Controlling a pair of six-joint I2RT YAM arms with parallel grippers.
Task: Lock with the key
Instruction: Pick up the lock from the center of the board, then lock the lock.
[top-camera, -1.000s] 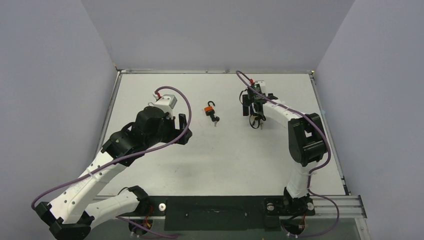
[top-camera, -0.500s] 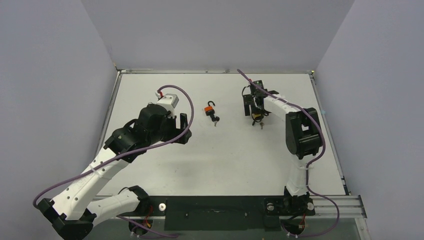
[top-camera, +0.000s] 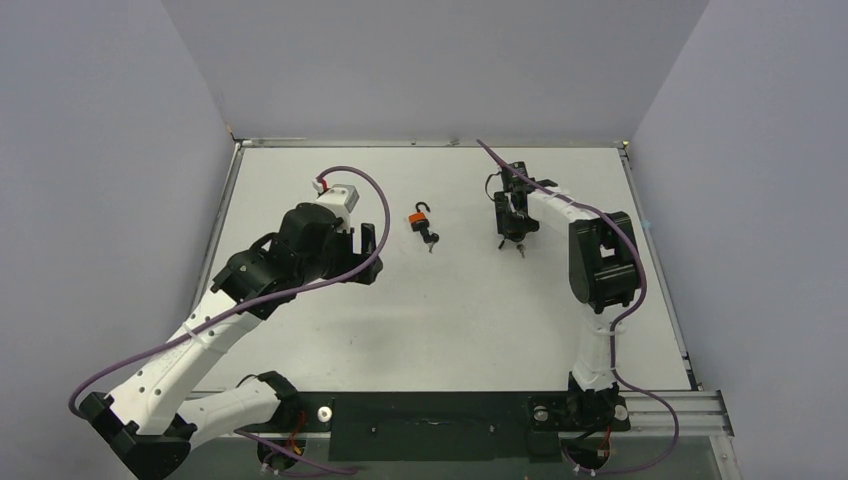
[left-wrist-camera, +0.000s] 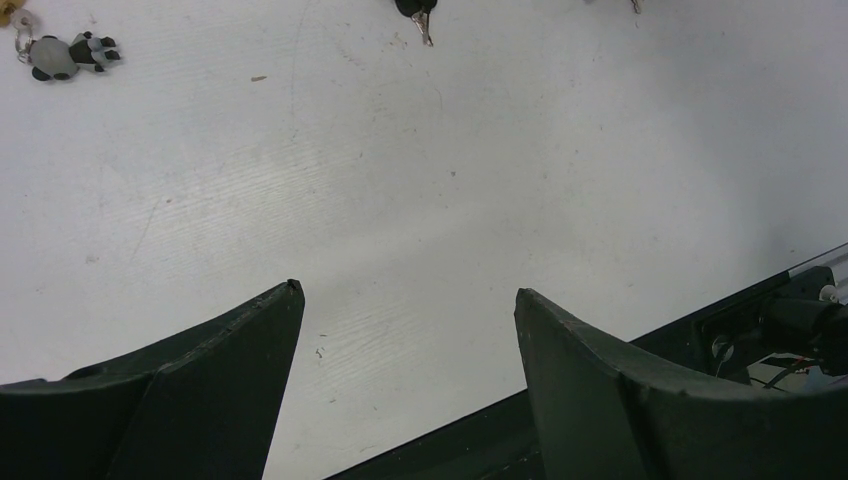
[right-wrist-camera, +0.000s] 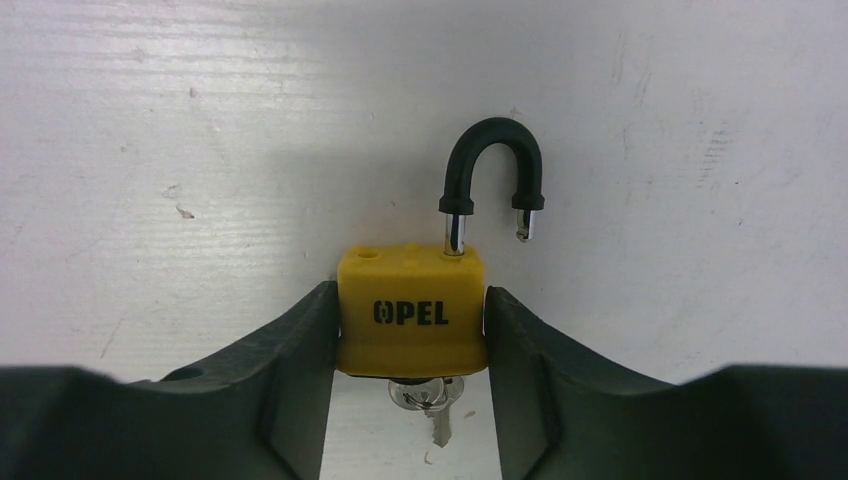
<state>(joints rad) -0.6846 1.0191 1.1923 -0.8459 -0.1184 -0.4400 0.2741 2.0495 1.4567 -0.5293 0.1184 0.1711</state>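
Note:
A yellow padlock (right-wrist-camera: 412, 335) marked OPEL has its black shackle (right-wrist-camera: 492, 150) sprung open. A key (right-wrist-camera: 441, 425) hangs on a ring below its body. My right gripper (right-wrist-camera: 412, 300) is shut on the padlock's sides, just over the white table at the far right (top-camera: 509, 232). A second padlock (top-camera: 421, 217), orange with an open black shackle, lies at the table's far middle with its keys (top-camera: 430, 240) beside it. My left gripper (top-camera: 366, 243) is open and empty, left of the orange padlock, with only bare table between its fingers (left-wrist-camera: 405, 295).
The orange padlock's key bunch (left-wrist-camera: 62, 55) shows at the top middle of the left wrist view. A black strip (top-camera: 430, 425) runs along the table's near edge. Grey walls (top-camera: 430, 70) close off the table at the back and both sides.
My right wrist has turned and come down over the yellow padlock, which is now in its grip. My left arm has shifted slightly toward the far side, still open.

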